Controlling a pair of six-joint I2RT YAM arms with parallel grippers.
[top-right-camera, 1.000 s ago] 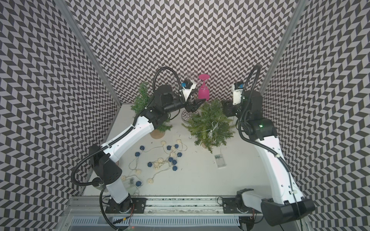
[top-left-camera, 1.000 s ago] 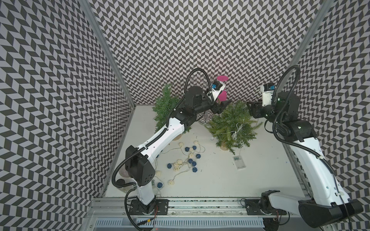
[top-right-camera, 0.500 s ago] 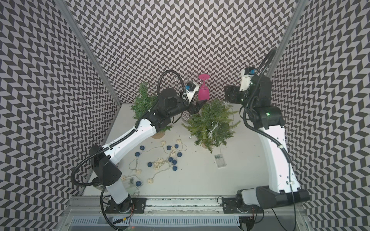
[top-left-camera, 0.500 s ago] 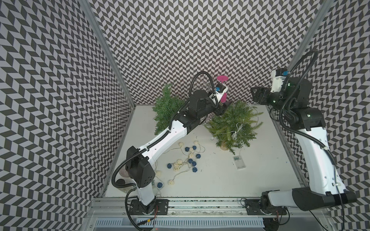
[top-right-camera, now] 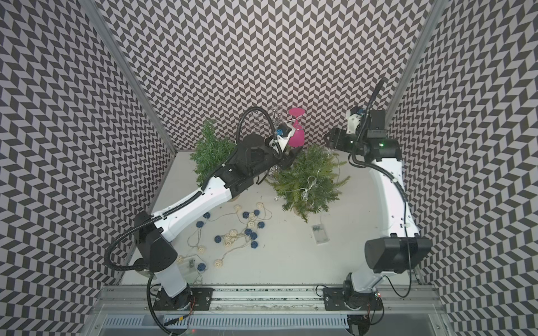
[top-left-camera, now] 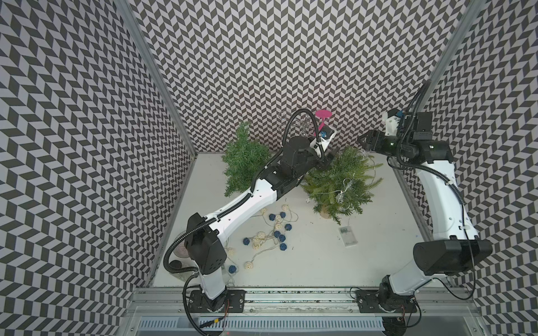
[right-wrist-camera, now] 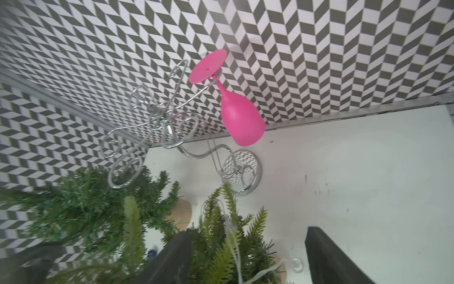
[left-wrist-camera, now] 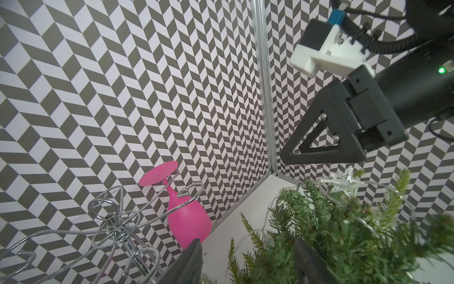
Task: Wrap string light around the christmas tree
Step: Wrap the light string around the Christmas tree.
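1. Draping over the christmas tree point(top-left-camera: 326, 186), which stands toward 2 o'clock of the table point(top-left-camera: 378, 261) in both top views, the string light point(top-left-camera: 345, 187) shows clear loops on the near face and a silver star point(left-wrist-camera: 344, 183) by the crown.
2. Coverage looks partial. A few loose loops bunch on the front and upper branches, and I can see no even spiral reaching the base.
3. Its battery box point(top-left-camera: 348, 237) lies flat on the table at the tree's 6 o'clock, apart from the trunk. The lead between them is too thin to trace.
4. The left gripper point(top-left-camera: 330, 157) sits at the tree's 11 o'clock edge, jaws apart with needles between them. Whether wire lies there too, I cannot tell.
5. The right gripper point(right-wrist-camera: 249, 231) hovers at 1 o'clock over the crown, jaws wide apart. A strand of wire runs between them, unclamped.
6. By my judgement the wrapping is roughly midway, with more turns and tidying left.
7. The second tree point(top-left-camera: 244, 163) at 9 o'clock and the ball garland point(top-left-camera: 275, 232) at 8 o'clock carry none of the light.
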